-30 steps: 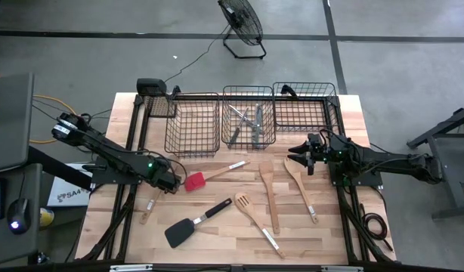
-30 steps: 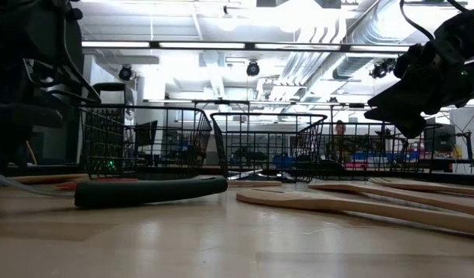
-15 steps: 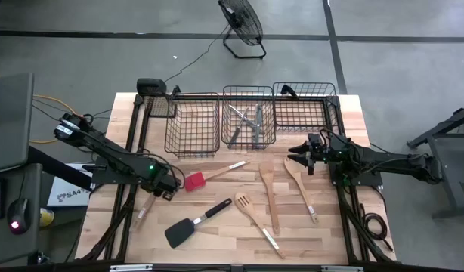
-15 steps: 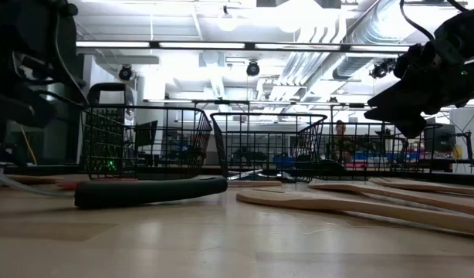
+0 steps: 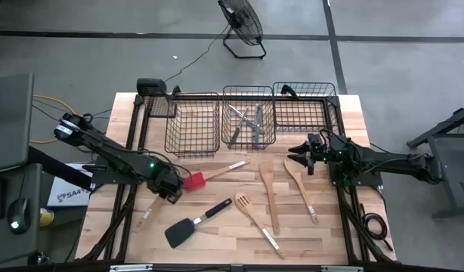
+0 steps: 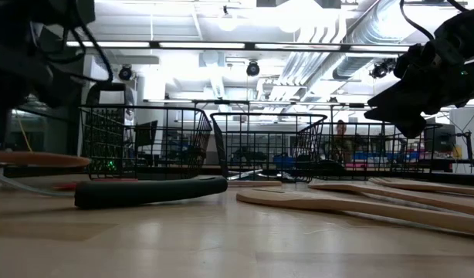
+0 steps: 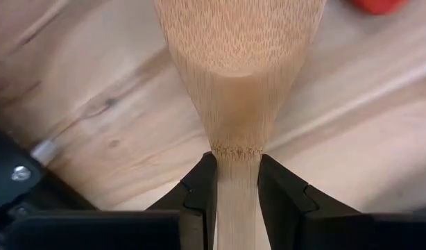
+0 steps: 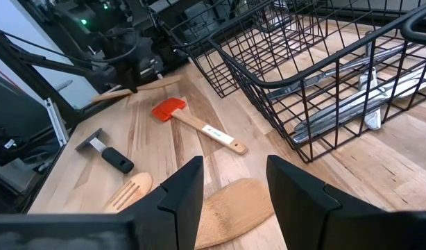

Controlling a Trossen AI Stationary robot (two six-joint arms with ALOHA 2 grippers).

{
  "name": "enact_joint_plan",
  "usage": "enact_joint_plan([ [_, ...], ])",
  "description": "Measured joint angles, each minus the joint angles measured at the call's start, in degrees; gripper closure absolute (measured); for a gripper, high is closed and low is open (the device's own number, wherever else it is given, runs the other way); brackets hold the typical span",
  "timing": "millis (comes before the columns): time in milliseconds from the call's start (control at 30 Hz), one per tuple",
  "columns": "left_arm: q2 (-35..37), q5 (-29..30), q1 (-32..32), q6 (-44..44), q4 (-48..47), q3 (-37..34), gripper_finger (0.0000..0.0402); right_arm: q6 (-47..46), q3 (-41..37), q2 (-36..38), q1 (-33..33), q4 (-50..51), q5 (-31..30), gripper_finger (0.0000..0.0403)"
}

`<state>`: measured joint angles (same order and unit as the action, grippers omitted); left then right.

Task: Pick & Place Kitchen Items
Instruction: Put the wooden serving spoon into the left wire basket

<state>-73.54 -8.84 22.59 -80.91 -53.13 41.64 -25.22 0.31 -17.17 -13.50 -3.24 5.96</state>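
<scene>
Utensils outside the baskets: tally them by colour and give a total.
Pale wood: 4 (held spoon in the left gripper's jaws, loose spoon, turner, slotted turner)
Red-headed: 1 (spatula)
Black: 1 (black turner)
Total: 6

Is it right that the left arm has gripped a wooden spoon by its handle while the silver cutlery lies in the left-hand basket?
Not quite. The left gripper is shut on the wooden spoon at its handle, but the silver cutlery lies in the middle basket, not the left-hand one. The high view shows this.
</scene>
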Motion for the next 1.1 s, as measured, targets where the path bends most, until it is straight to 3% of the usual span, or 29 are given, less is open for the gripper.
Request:
enact_joint_plan([
  [400, 0.0, -1.2, 0.0, 9.7, 13.6, 1.8, 0.0326, 0.0, 0.0, 0.0, 0.0, 0.0, 0.0, 0.0252],
  [700, 0.0, 2.4, 0.0, 18.2, 27.3, 1.8, 0.0326, 0.0, 0.0, 0.0, 0.0, 0.0, 0.0, 0.0252],
  [1100, 0.1, 16.8, 0.0, 36.8, 42.0, 1.8, 0.0326, 0.0, 0.0, 0.0, 0.0, 0.0, 0.0, 0.0252],
])
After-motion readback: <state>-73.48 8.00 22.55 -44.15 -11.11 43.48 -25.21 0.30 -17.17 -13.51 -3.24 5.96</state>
